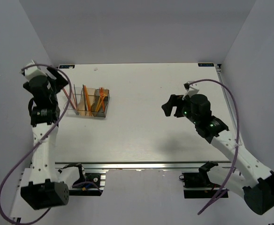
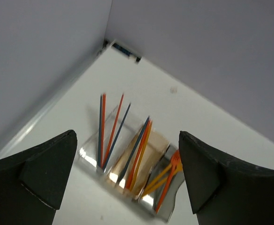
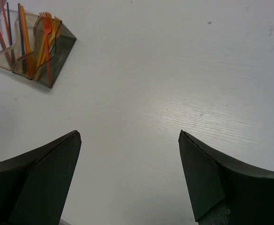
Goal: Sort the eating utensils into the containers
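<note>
from above, the left gripper [image 1: 61,80] hangs just beside the bins [image 1: 105,108], a little higher than them, with its arm bent up tall at the left side of the table [image 1: 146,140]. the right gripper [image 1: 172,107] hangs well apart from the bins, far off on their other side, with its arm reaching long and low. the sticks [image 1: 74,99], the flat pieces that look like knives [image 1: 85,97], and the forks [image 1: 101,96] all stand inside the bins. i see none lying loose, so i think the sorting is done or nearly done. from the left wrist, the two fingers [image 2: 38,173] are spread wide with nothing between them. the bins sit right below and in front of this gripper, with blue and red sticks in the clear one, blue and orange knives in the tan one, and orange forks in the dark one. from the right wrist, the fingers [image 3: 38,183] are spread wide too and hold nothing. the bins are far ahead and off to the left of this gripper, and only plain table lies under it.
</note>
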You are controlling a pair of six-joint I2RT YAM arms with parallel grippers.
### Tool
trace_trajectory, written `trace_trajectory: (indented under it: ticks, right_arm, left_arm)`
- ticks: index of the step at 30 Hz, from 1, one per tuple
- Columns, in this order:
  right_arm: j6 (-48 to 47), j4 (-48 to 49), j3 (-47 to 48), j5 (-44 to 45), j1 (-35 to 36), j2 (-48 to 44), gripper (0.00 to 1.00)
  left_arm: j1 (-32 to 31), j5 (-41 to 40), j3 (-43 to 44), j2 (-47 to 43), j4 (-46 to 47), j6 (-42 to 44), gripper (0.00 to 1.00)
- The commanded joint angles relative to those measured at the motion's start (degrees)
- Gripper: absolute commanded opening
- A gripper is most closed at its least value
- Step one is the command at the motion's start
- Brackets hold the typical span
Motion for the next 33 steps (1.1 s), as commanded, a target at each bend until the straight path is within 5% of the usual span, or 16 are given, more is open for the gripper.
trace_trajectory:
  ticks: [1, 9, 33]
  right_arm:
    - [-3.79, -8.26, 3.94, 7.83, 0.17, -5.61, 0.89]
    - [-4.58, -19.24, 2.37, 15.84, 0.17, -17.56, 0.89]
    - [-0.72, -27.43, -1.24, 17.34, 0.17, -25.57, 0.89]
  left_arm:
    - [0.23, -0.02, -8.22, -4.96, -13.48, -4.05, 0.98]
    - [-0.03, 5.77, -24.49, -26.59, -8.31, -3.61, 0.98]
    - [-6.8, 1.38, -26.43, -33.81, -12.09, -5.63, 0.98]
